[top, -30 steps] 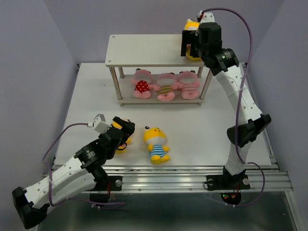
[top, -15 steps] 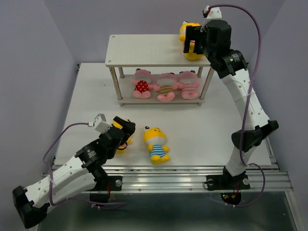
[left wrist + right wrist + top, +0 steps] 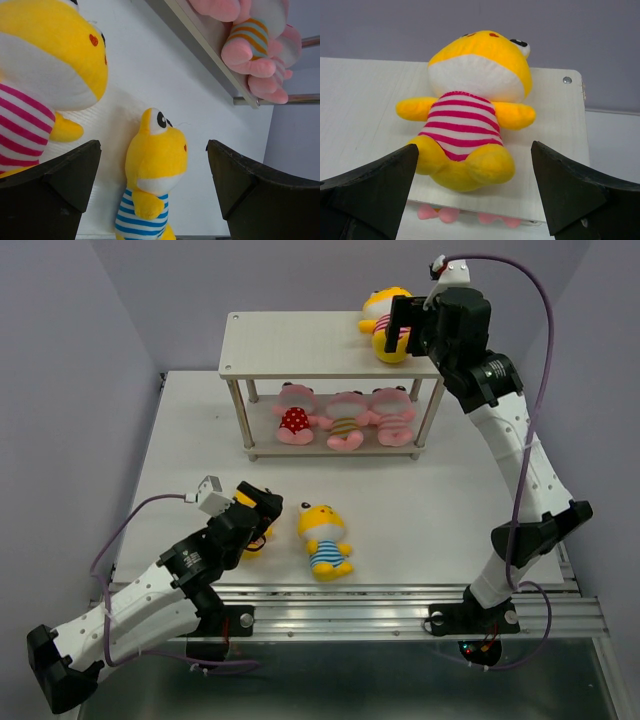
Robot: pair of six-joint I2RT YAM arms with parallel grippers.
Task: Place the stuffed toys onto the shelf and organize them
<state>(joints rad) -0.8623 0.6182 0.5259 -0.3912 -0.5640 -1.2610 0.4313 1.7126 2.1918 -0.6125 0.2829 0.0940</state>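
The shelf (image 3: 300, 345) stands at the back of the table. A yellow toy with pink stripes (image 3: 385, 325) lies on its back at the right end of the top board (image 3: 350, 100); it also shows in the right wrist view (image 3: 470, 100). My right gripper (image 3: 408, 328) is open just in front of the toy's feet (image 3: 474, 150), not holding it. Three pink toys (image 3: 345, 425) lie on the lower tier. My left gripper (image 3: 262, 512) is open and low over a second pink-striped yellow toy (image 3: 30, 100). A blue-striped yellow toy (image 3: 322, 538) lies to its right (image 3: 150, 200).
The shelf's thin metal legs (image 3: 240, 420) stand on the white table (image 3: 450, 500). Purple walls close in the left, back and right. A metal rail (image 3: 400, 605) runs along the near edge by the arm bases.
My right gripper was already open at the pink-striped yellow toy on the top board and has moved a little to the right and up. The left arm has hardly moved.
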